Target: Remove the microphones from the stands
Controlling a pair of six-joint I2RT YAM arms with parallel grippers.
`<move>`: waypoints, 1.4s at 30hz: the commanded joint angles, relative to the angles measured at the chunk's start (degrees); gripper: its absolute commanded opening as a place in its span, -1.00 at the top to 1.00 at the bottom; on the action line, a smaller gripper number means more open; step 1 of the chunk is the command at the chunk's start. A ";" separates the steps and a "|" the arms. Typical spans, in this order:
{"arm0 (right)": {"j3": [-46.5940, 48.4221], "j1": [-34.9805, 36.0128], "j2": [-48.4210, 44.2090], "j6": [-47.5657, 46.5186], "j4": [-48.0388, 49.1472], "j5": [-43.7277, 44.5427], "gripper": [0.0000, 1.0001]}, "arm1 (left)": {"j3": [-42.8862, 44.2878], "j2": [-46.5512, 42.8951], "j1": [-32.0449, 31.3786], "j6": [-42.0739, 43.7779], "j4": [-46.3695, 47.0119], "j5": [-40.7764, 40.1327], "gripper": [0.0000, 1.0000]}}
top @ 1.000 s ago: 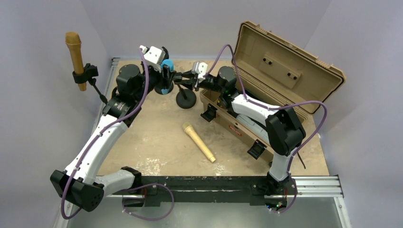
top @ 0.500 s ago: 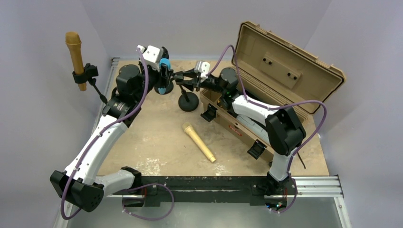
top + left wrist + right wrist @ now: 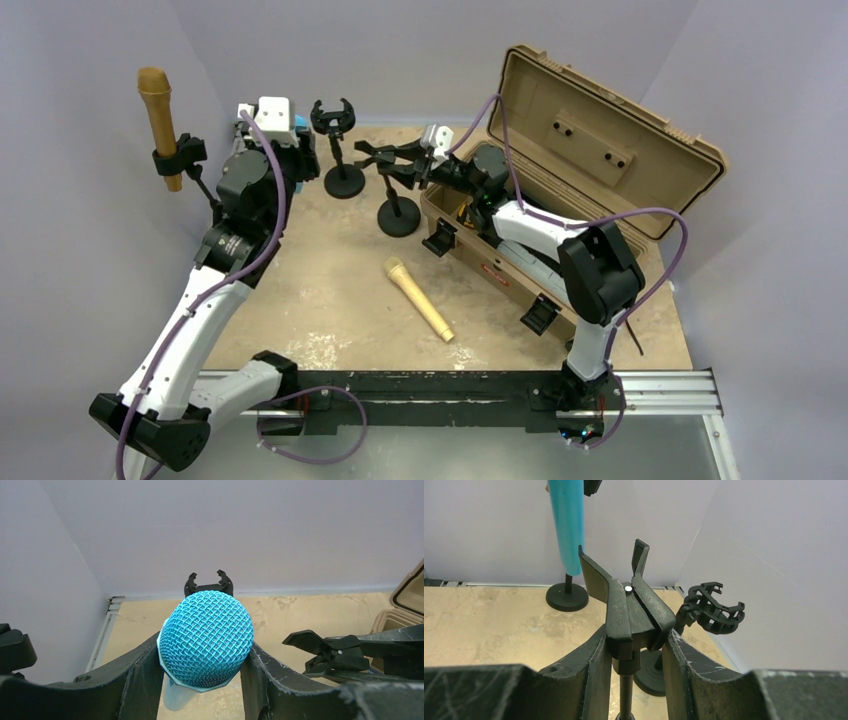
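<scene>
The blue microphone (image 3: pixel 207 637) is gripped at its mesh head by my left gripper (image 3: pixel 204 646), which is shut on it. In the top view that gripper (image 3: pixel 298 135) is at the back left and only a sliver of the microphone (image 3: pixel 301 124) shows beside the wrist. The black stand (image 3: pixel 398 218) holds nothing. Its spring clamp (image 3: pixel 629 605) sits between the fingers of my right gripper (image 3: pixel 635 632), shut on it, with the clamp's prongs spread. The microphone's blue handle (image 3: pixel 568 525) hangs well left of the clamp.
A second black stand (image 3: pixel 344 182) with an empty round clip (image 3: pixel 333 115) stands just left of the clamp. An orange microphone (image 3: pixel 158 110) sits in a stand at far left. A tan microphone (image 3: pixel 418 298) lies mid-table. The open tan case (image 3: pixel 590 140) fills the right.
My left arm has swung left and back, carrying the blue microphone away from the clamp and uncovering the round-clip stand. My right gripper has stayed on the clamp.
</scene>
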 commanded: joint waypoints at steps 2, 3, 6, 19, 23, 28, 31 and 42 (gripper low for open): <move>1.56 -0.27 -0.85 0.87 5.54 3.63 0.81 | -0.77 -0.91 0.38 -0.64 3.59 -3.73 1.00; 1.53 -0.27 -0.90 0.84 5.17 4.45 0.70 | -0.79 -0.93 0.35 -0.76 3.65 -3.44 1.00; 1.14 -0.32 -1.10 0.98 4.86 6.79 0.45 | -0.86 -0.80 0.35 -1.24 3.70 -2.65 1.00; 0.14 -0.35 -1.89 1.29 4.84 9.31 -0.01 | -0.23 1.40 0.18 -4.97 2.22 1.43 1.00; -0.28 -0.33 -2.71 1.24 4.62 9.60 -0.13 | 0.62 2.39 -0.96 -5.19 0.71 -0.28 1.00; 0.21 -0.32 -3.60 1.15 3.32 10.11 -0.31 | 4.01 4.33 -3.82 -7.34 -6.49 -9.47 1.00; 1.24 -0.33 -3.52 0.47 1.14 10.06 -0.79 | 5.39 4.49 -2.99 -14.83 -14.97 -9.49 1.00; -1.08 -0.30 -8.90 2.65 1.45 13.76 -0.97 | -9.99 -1.08 0.18 -37.80 -26.95 17.66 1.00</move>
